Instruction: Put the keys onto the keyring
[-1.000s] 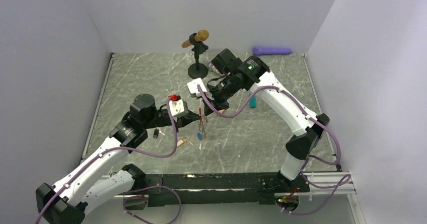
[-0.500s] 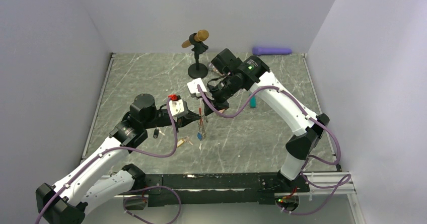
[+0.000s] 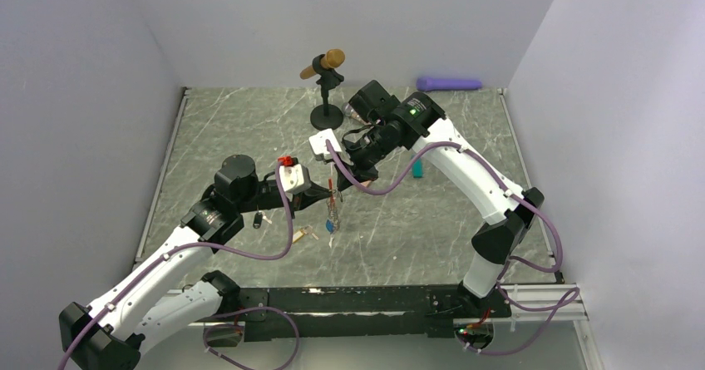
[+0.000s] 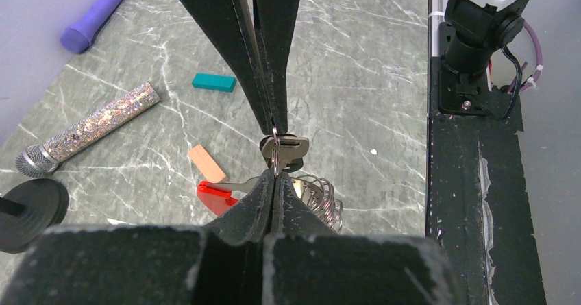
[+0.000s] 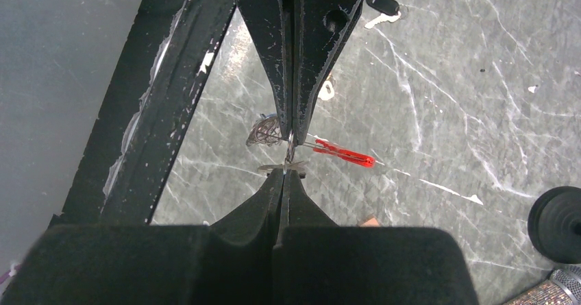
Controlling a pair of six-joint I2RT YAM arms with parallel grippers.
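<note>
Threading step in hand: your L tool [image 4: 274,179] gripped keyring [image 4: 216,194], R tool [image 5: 288,175] pinched same keyring [image 4: 288,146], tips meeting. Next prob. needed: key's hole eased onto keyring.

Purple tube [image 4: 94,16], teal block [image 4: 214,81], tan block [image 4: 206,162], glittery microphone [image 4: 89,130], round black stand [image 3: 326,118]

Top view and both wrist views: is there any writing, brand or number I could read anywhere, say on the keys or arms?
None readable in any view.
The black-tagged key, the keyring, the teal block and the glittery microphone show no lettering.
</note>
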